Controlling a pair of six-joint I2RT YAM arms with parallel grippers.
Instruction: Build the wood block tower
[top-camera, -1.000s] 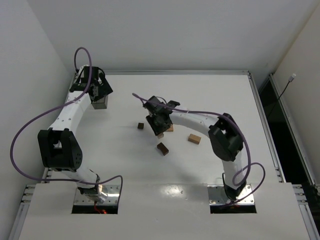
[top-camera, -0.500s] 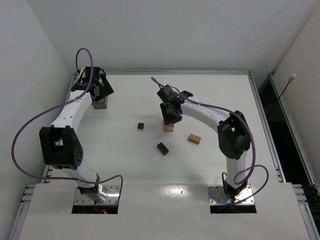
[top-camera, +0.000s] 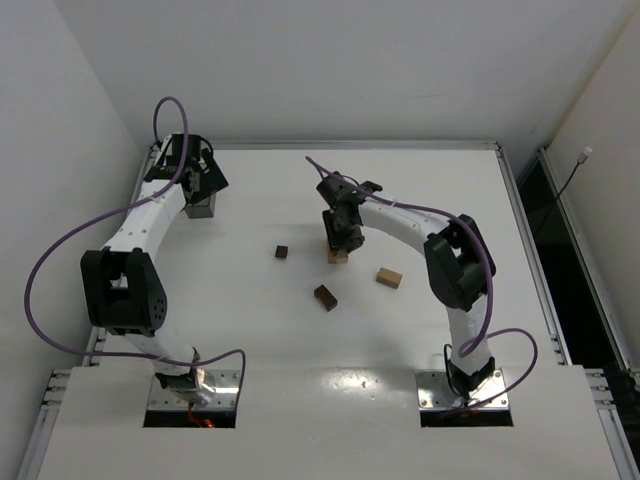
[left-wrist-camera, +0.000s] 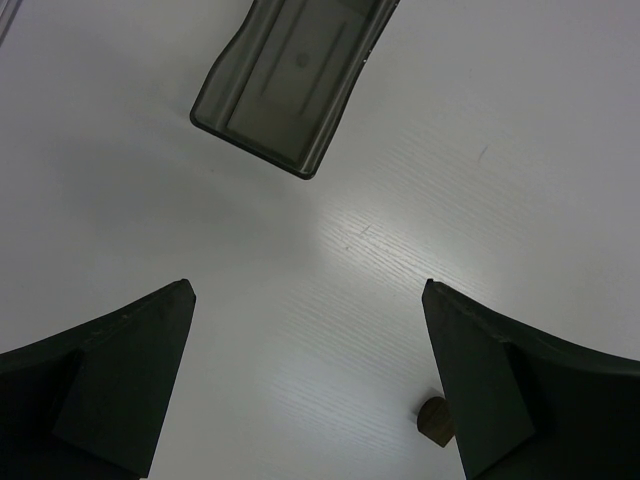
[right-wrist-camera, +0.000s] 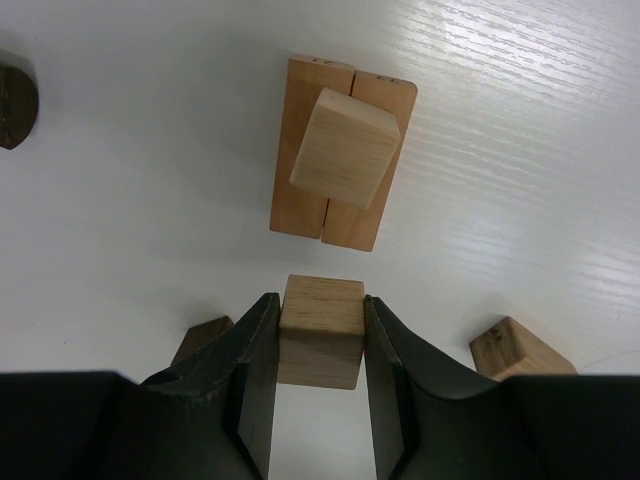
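My right gripper (top-camera: 340, 234) (right-wrist-camera: 320, 300) is shut on a light tan wood block (right-wrist-camera: 321, 340) and holds it above the table, just beside the tower (top-camera: 338, 256). In the right wrist view the tower is two tan blocks side by side (right-wrist-camera: 305, 190) with a light tan cube (right-wrist-camera: 345, 145) on top. Loose blocks lie near it: a small dark one (top-camera: 282, 252) (right-wrist-camera: 14, 95), a dark brown one (top-camera: 325, 297) (right-wrist-camera: 203, 338) and a tan one (top-camera: 389, 277) (right-wrist-camera: 518, 350). My left gripper (top-camera: 198, 186) (left-wrist-camera: 307, 300) is open and empty at the far left.
A grey translucent box (top-camera: 201, 206) (left-wrist-camera: 290, 80) lies under the left gripper near the table's far left corner. A small dark round-edged block (left-wrist-camera: 435, 420) shows beside the left gripper's right finger. The table's metal rim (top-camera: 520, 200) runs along the right side.
My right gripper has carried the tan block a little way back and to the right, and now hangs just beside the tower. The left arm has barely moved.
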